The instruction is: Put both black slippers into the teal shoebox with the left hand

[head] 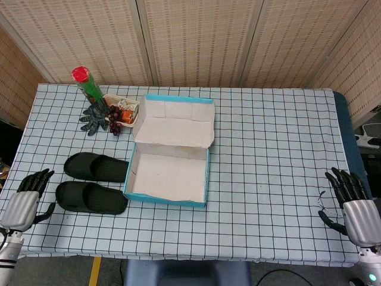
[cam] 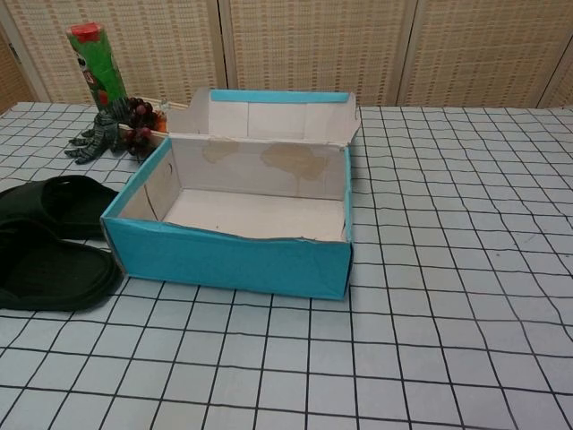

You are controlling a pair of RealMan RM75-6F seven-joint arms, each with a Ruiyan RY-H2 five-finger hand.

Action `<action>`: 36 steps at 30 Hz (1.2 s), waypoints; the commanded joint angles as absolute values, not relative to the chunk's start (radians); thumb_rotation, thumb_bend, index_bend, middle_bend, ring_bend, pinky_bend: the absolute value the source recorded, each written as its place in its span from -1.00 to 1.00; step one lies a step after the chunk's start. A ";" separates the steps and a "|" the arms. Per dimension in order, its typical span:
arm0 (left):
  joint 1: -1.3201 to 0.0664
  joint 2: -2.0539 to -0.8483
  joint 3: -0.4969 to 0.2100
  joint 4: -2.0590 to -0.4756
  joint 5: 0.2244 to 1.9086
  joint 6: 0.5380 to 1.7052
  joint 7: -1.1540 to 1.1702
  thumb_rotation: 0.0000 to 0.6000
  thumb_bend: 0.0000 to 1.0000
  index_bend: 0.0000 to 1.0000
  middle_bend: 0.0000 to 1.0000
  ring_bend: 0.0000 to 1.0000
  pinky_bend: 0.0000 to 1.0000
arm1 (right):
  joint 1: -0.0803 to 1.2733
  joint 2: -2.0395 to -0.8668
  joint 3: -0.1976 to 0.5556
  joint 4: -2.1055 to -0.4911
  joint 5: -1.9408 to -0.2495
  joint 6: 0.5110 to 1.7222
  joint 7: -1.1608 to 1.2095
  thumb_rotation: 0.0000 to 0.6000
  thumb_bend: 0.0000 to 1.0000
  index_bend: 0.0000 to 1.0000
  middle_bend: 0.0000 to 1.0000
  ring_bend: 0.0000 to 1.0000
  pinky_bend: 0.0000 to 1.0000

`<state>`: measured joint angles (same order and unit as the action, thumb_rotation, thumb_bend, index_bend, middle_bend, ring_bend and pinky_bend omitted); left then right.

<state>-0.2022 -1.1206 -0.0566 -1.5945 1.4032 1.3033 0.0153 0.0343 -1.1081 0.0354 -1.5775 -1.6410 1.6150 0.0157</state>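
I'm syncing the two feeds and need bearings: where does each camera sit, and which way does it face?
Head view: high up, looking steeply down at the table; left hand and right hand show at the near corners.
Chest view: low, facing across the table; no hands.
Shared: teal shoebox, black slippers.

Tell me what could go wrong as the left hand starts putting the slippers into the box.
1. The near slipper lies against the far slipper, so the left hand may drag both.
2. Both heels sit close to the shoebox wall; a low lift could catch it and shove the box.
3. The upright lid could get knocked toward the tray behind.
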 commanded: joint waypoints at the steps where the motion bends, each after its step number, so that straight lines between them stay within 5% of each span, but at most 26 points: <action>1: -0.209 -1.113 -0.043 -1.602 1.412 1.279 0.007 1.00 -0.17 -1.00 -1.00 -1.00 -0.87 | 0.034 -1.109 0.037 -1.577 -1.640 1.616 0.017 1.00 -0.77 -1.00 -1.00 -1.00 -1.00; 10: -0.298 -1.095 -0.003 -1.646 1.393 1.064 0.010 1.00 -0.22 -1.00 -1.00 -1.00 -0.91 | 0.036 -1.106 0.032 -1.580 -1.646 1.609 0.034 1.00 -0.77 -1.00 -1.00 -1.00 -1.00; 20: -0.373 -1.115 -0.012 -1.635 1.366 0.949 0.015 1.00 -0.31 -1.00 -1.00 -1.00 -0.95 | 0.040 -1.097 0.025 -1.579 -1.651 1.598 0.052 1.00 -0.77 -1.00 -1.00 -1.00 -1.00; 36: -0.425 -1.255 -0.022 -1.537 1.287 0.934 0.196 1.00 -0.32 -1.00 -1.00 -1.00 -0.97 | 0.039 -1.079 0.016 -1.588 -1.658 1.592 0.074 1.00 -0.77 -1.00 -1.00 -1.00 -1.00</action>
